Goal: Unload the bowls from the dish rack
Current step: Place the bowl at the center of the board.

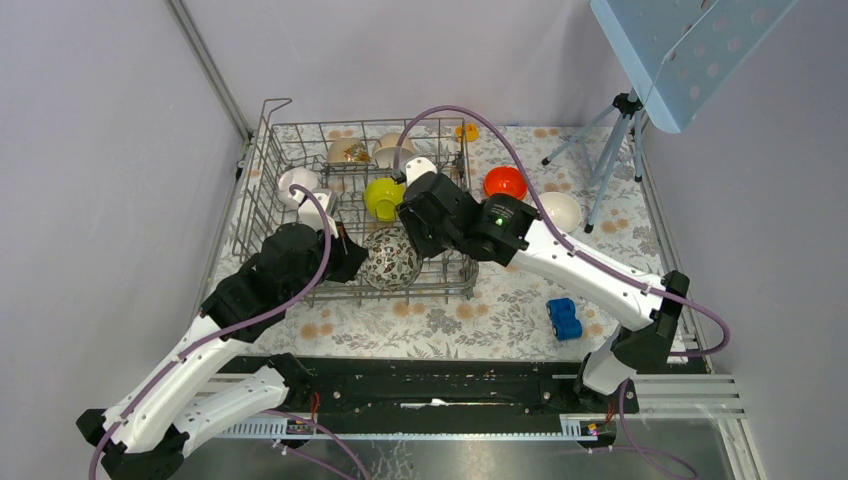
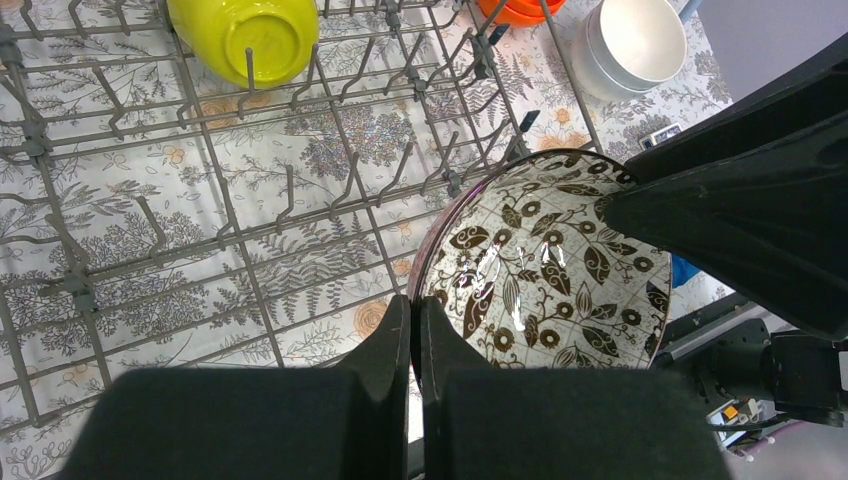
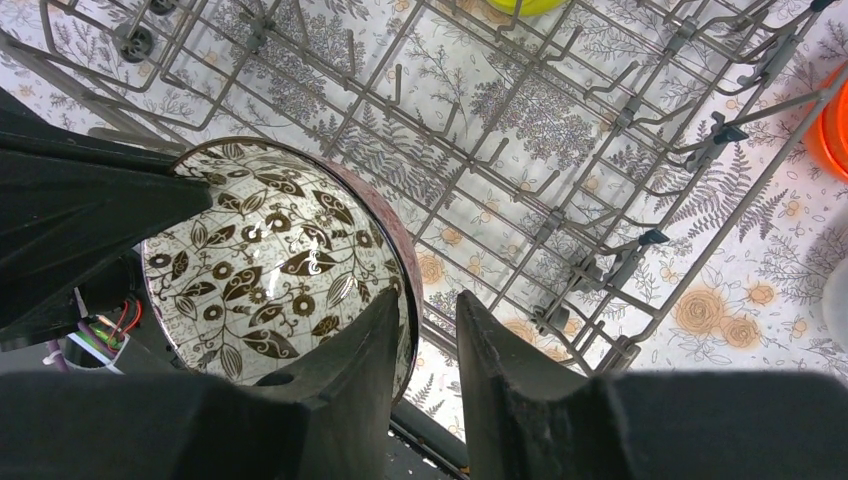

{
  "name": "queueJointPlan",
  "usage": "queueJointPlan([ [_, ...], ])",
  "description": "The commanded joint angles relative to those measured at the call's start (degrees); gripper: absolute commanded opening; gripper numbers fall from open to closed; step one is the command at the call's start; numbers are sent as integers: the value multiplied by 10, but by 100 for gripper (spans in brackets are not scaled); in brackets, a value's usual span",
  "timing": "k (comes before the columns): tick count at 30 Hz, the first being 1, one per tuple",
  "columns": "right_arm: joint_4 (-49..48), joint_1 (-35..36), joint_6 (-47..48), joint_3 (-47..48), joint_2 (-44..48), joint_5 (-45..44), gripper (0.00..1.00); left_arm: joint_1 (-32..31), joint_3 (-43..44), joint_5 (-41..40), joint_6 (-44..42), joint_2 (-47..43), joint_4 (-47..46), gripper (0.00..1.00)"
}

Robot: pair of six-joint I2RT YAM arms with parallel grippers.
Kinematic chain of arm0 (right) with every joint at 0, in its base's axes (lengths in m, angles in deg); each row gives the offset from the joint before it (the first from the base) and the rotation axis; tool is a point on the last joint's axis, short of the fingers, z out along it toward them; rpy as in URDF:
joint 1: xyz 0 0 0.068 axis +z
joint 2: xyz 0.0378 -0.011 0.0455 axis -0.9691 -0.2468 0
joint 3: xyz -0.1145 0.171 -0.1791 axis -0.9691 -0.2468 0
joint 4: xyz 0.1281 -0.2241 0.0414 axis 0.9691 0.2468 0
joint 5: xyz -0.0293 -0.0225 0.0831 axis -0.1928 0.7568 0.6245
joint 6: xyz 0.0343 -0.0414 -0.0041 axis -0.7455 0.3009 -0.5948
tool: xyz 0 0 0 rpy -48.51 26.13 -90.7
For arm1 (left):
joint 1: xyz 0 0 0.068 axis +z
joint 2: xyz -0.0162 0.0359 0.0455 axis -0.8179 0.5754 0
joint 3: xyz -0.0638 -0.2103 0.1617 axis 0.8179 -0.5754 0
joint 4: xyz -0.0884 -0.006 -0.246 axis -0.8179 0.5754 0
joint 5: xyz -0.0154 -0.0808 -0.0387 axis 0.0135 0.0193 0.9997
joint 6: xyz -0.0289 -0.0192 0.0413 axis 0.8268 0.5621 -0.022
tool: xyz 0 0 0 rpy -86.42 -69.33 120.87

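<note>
Clamping the patterned bowl (image 2: 545, 260) at its rim, the left end effector (image 2: 415, 305) holds it above the dish rack (image 2: 235, 225). The right end effector (image 3: 428, 310) (jaws narrow, unclamped) straddles the opposite rim, likely for handover.

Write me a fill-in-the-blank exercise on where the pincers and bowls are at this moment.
1. The left pincer is ___ on the rim of the patterned bowl.
2. The right pincer straddles the same rim, not yet gripping, its jaws ___.
3. The orange bowl and the white bowl sit ___ the dish rack.
4. The toy car is coloured ___.

Missing words: shut; open; outside; blue.
</note>
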Motion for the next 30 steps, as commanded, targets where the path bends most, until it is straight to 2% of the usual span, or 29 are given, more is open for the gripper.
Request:
queueJointPlan([
  [1,-6,7,-2,-2,-13,6,36,0,16,14,16,-5,-44,0],
  [4,-8,7,-3,-9,-14,4,35,0,20,14,17,-2,-46,0],
  [7,-7,7,-6,-14,-16,4,30,0,23,13,19,1,-46,0],
  [10,-14,7,-8,-25,-12,2,19,0,22,15,22,0,-51,0],
  [12,-23,7,-12,-36,-5,-1,4,0,20,13,25,0,-53,0],
  [13,-28,7,-16,-41,-2,-4,0,0,19,12,26,1,-55,0],
  [14,-33,7,-20,-48,3,-9,0,0,18,12,26,-1,-55,5],
  [16,-50,7,-33,-69,16,-21,0,0,19,13,24,0,-55,38],
  [18,-71,7,-52,-96,31,-42,0,0,20,12,24,0,-50,62],
  [20,-91,6,-78,-122,46,-63,0,0,26,1,28,4,-37,77],
  [25,-144,-7,-158,-183,78,-82,0,0,43,-32,53,26,-4,92],
  [28,-175,-12,-199,-208,95,-90,0,-2,45,-54,72,30,-8,98],
  [30,-189,-15,-219,-218,105,-90,0,-3,53,-75,80,34,-13,99],
])
